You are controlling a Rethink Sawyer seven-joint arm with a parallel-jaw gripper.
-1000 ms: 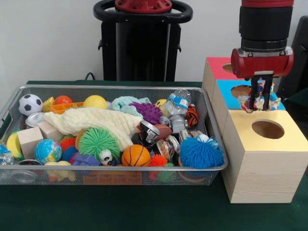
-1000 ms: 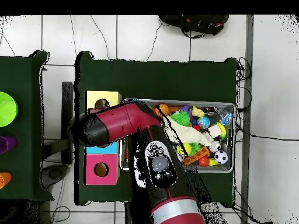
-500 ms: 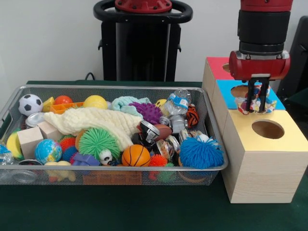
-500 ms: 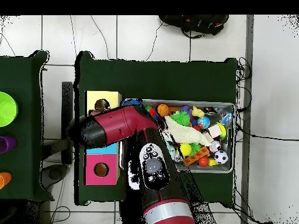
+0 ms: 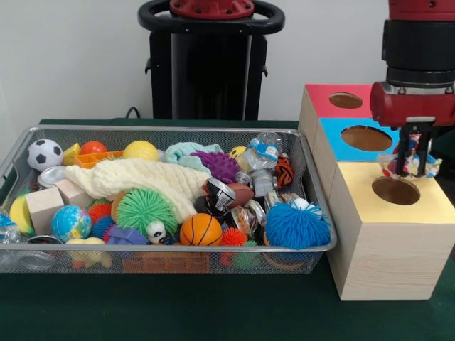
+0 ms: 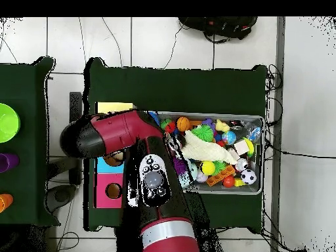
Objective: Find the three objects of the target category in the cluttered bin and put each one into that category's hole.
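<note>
i have the gripper (image 5: 416,158) pinched on a small crinkled multicoloured packet (image 5: 411,165), hanging just above the yellow box's hole (image 5: 395,190), toward its far right rim. i judge it should centre over the opening before release.

Tablecloth: dark green (image 5: 178,305), covers the main table.
Soccer ball: (image 5: 45,153) at the far left of the clutter.
Cream cloth: (image 5: 142,181) draped over the middle of the toys.
Green spiky ball: (image 5: 146,209) just below the cloth's edge.
Basketball: small, orange (image 5: 200,230), right of the green spiky ball.
Blue puffer ball: (image 5: 296,225) at the front right of the pile.
Globe ball: (image 5: 70,222) beside a wooden block (image 5: 44,206).
Side table: (image 6: 33,98) also green-topped, apart from the main table.
Green bowl: (image 6: 6,122) on the side table, a purple cup (image 6: 5,161) near it.
Floor: pale tiles (image 6: 302,79), crossed by thin cables (image 6: 282,85).
</note>
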